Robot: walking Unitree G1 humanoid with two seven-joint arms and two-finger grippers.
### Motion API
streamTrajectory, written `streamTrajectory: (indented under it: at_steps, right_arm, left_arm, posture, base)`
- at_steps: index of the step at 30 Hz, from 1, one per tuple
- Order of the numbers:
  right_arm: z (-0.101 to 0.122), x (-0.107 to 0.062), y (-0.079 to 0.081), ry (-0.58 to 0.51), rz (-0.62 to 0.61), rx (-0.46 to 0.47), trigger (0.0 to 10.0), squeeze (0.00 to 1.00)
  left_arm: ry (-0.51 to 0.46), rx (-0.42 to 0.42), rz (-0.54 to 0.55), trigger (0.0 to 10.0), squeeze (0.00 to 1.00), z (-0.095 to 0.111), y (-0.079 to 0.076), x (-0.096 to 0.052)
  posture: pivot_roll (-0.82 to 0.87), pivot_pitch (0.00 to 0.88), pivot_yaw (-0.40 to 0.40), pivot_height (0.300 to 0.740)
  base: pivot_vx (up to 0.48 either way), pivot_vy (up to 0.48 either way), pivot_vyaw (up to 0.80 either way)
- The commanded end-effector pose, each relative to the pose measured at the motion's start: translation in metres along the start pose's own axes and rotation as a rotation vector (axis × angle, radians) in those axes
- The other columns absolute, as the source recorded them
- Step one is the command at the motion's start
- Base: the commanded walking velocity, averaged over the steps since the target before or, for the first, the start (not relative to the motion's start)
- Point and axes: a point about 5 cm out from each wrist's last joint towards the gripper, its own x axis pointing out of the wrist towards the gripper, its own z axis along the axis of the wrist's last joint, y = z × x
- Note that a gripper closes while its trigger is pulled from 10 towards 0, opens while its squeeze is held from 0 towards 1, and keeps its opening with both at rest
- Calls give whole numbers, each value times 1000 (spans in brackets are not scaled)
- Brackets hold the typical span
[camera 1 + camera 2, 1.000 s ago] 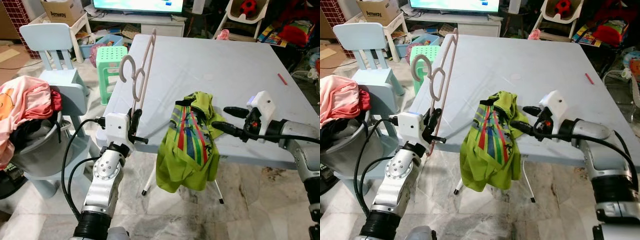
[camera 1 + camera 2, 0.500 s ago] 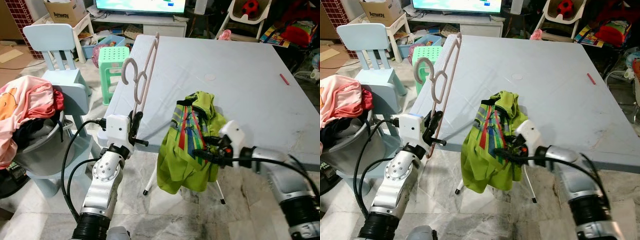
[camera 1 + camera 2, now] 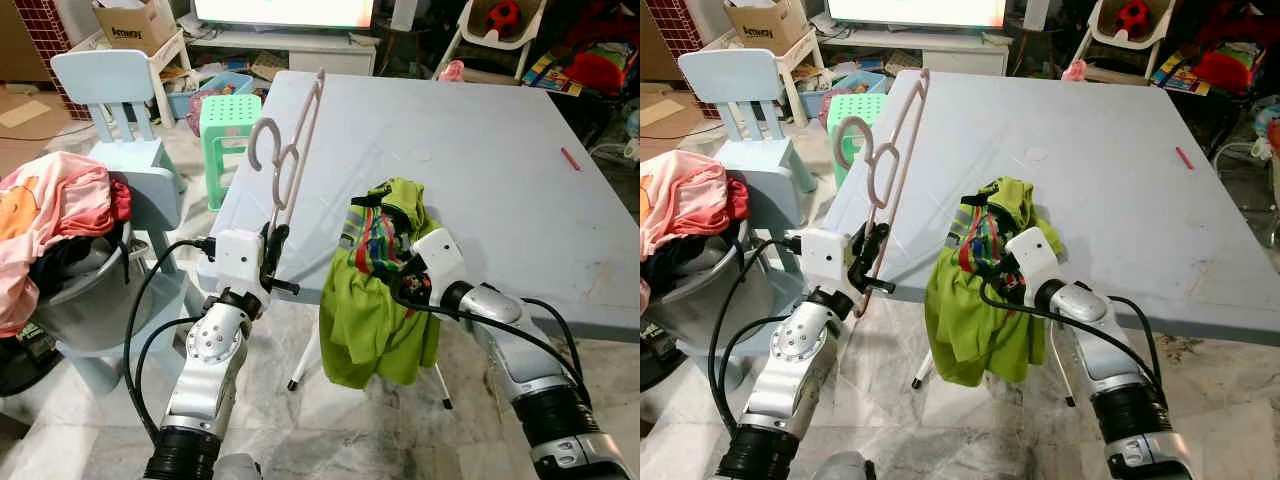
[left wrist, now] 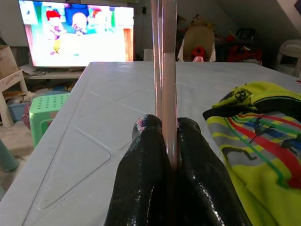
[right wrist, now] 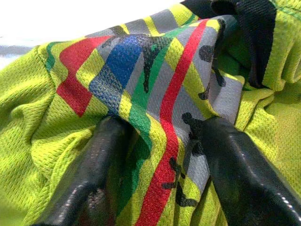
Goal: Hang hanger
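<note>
hanger [image 3: 290,150]: 1 | shirt [image 3: 375,300]: 1 | table [image 3: 500,170]: 1 | chairs [image 3: 110,90]: 2 | stool [image 3: 225,115]: 1

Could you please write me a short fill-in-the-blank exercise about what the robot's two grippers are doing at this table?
1. The left gripper is shut on the pale pink plastic ____.
2. The right gripper has its two black fingers pressed into the lime-green striped ____.
3. That garment hangs over the front edge of the light blue ____.

Missing words: hanger; shirt; table.
</note>
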Motion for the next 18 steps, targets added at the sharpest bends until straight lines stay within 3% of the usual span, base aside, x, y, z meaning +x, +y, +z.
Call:
streamTrajectory:
  at_steps: [1,7,11,14,18]
  right_arm:
    - [-7,3,-5,40,-80,14,0,0]
    - [-12,7,-7,58,-134,67,0,0]
    - [-23,10,-17,104,-261,207,0,0]
    - [-26,10,-20,117,-289,246,0,0]
    - [-30,14,-29,121,-368,416,0,0]
  left_arm:
    - [-11,4,-4,10000,0,4,-2,1]
    - [-10,0,-3,10000,0,4,-3,1]
    - [-10,-6,3,10000,0,3,-4,0]
    - [-9,-7,5,10000,0,3,-4,0]
    - [-8,-11,11,10000,0,2,-5,-1]
  posture:
    - [21,0,-3,740]
    - [19,0,-8,740]
    - [19,0,-18,740]
    - [20,0,-22,740]
    - [22,0,-31,740]
  base:
    - [0,0,0]
    - [0,0,0]
    - [0,0,0]
    - [0,0,0]
    - [0,0,0]
